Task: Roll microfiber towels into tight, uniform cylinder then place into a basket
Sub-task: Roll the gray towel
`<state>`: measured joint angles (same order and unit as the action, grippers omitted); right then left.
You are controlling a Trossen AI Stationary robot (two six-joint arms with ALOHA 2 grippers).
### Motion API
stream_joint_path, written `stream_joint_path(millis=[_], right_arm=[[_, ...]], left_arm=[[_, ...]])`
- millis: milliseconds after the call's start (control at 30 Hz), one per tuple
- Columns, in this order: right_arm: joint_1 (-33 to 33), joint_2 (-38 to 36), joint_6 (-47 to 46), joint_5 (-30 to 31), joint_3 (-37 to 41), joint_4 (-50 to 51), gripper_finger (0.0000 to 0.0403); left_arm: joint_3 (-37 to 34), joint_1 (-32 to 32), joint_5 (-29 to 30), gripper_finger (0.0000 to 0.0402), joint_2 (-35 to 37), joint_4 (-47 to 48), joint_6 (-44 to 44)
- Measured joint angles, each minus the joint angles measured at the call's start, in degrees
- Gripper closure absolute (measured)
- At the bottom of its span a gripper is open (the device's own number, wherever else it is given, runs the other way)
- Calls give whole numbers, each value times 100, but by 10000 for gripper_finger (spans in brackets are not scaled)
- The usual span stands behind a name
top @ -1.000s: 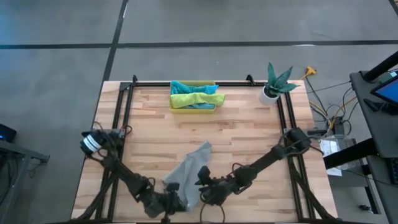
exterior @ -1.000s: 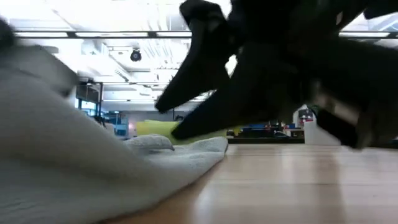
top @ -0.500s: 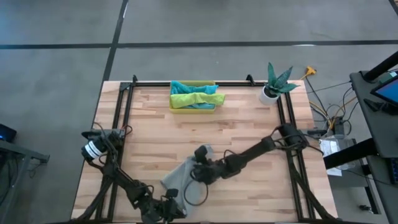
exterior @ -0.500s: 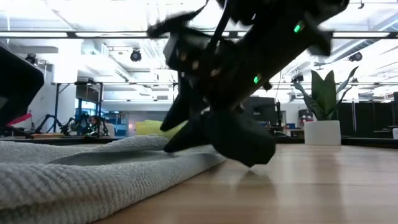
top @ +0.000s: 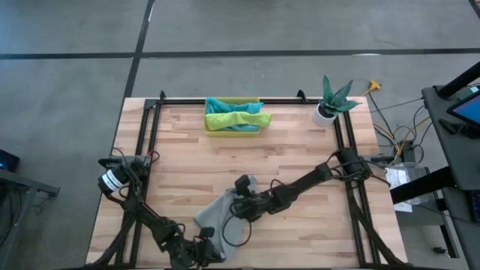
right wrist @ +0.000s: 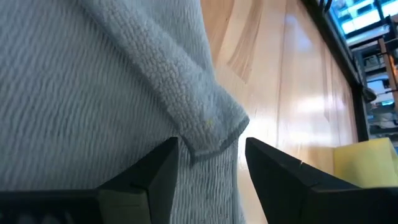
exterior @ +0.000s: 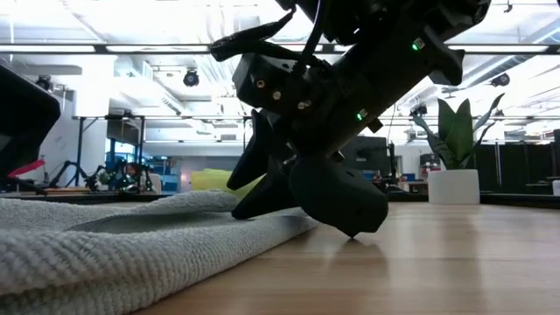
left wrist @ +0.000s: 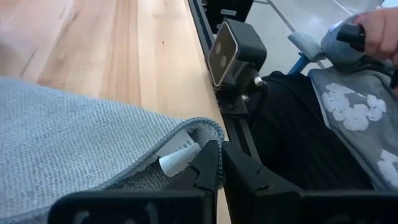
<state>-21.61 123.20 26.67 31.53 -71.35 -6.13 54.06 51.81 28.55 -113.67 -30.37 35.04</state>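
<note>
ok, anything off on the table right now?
The grey towel lies crumpled and skewed near the front edge, one corner folded over, not rolled. The left tool is shut on its near corner; the right tool hovers open over the far end. The basket holds loosely bunched towels.

This is a robotics lab set in a large open hall. A pale butcher-block wooden worktop [top: 300, 157] framed by black metal rails [top: 247, 100] stands on a bare grey concrete floor [top: 247, 30] marked with dark lines. Two dark jointed robot arms are mounted on its left and right sides. Beside the worktop, loose cables [top: 397, 139] trail to a side stand with a lit blue screen [top: 466, 105]. Looking level across the worktop, long strips of ceiling lights [exterior: 131, 48], exposed ducts and further black frame workstations [exterior: 96, 149] fill the room behind. A small dark camera unit [left wrist: 235, 51] is clamped at the worktop's edge.
</note>
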Motion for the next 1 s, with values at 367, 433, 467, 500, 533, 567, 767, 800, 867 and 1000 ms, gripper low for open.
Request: stream_joint_path(millis=[367, 433, 467, 500, 533, 567, 767, 800, 867, 1000], right_arm=[[-24, 133, 324, 45, 0, -612, 228], [-24, 135, 325, 46, 2, -612, 241], [-24, 135, 322, 45, 6, -615, 249], [-24, 135, 322, 46, 11, -623, 259], [-24, 135, 322, 46, 13, -623, 269], [-24, 135, 322, 40, 14, -623, 281], [-22, 138, 322, -61, 39, -630, 343], [-22, 138, 320, -63, 39, -631, 351], [-22, 140, 322, -61, 44, -629, 365], [-27, 137, 352, 4, 44, -627, 390]], left_arm=[[-7, -4, 36, 402, 2, -7, -94], [-7, -4, 36, 402, 2, -7, -94], [-7, -4, 34, 402, 2, -7, -94], [-7, -4, 34, 402, 2, -9, -94], [-7, -4, 34, 402, 2, -9, -94], [-7, -4, 34, 402, 2, -9, -94], [-7, -4, 32, 402, 2, -13, -96], [-7, -4, 34, 402, 2, -13, -96], [-7, -4, 32, 402, 2, -13, -96], [-7, -4, 38, 402, 2, -13, -98]])
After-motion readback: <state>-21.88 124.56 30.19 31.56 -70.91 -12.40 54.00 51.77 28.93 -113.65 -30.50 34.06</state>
